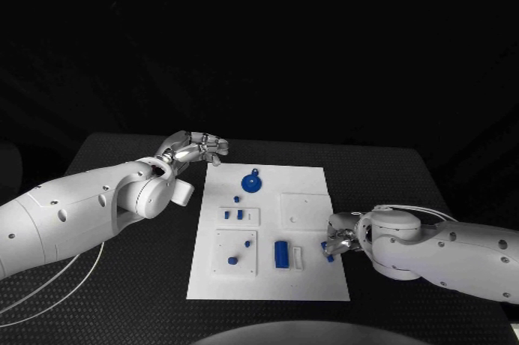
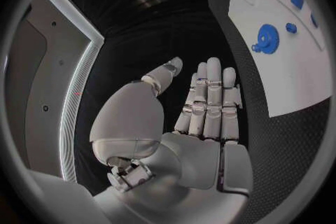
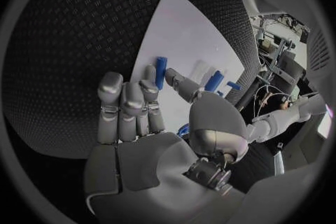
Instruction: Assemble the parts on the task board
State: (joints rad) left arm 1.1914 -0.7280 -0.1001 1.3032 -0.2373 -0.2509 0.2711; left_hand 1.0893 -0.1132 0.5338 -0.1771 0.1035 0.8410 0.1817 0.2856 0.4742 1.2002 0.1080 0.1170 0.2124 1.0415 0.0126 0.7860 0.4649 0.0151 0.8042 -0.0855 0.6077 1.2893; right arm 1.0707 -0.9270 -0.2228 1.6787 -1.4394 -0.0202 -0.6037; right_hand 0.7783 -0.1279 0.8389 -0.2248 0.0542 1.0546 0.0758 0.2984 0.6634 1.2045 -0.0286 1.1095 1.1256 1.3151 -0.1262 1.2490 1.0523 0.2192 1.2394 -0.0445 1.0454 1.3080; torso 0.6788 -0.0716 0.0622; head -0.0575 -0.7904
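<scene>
Hovering over the board's point(image 1: 313, 285) near right edge, the right hand point(image 1: 340, 242) has its fingers pointing down around a small blue peg point(image 1: 325, 247). Whether it actually pinches the peg I cannot tell; in the right wrist view the fingers point(image 3: 129, 109) are curled, with a blue piece between thumb and fingertip. My guess is that it is there to pick up or seat that peg, since the slotted blocks are close by.

The left hand point(image 1: 198, 148) hangs off the board's far left corner, above the bench point(image 1: 130, 157). It grasps nothing: the left wrist view shows flat, extended fingers point(image 2: 210, 101) and a bare palm. It seems parked there to keep clear of the work.

On the board, the gear point(image 1: 251, 183) lies at the far end. A long bar point(image 1: 281, 253) sits near the middle of the near half, and small studs point(image 1: 232, 261) stand in the left plate.
</scene>
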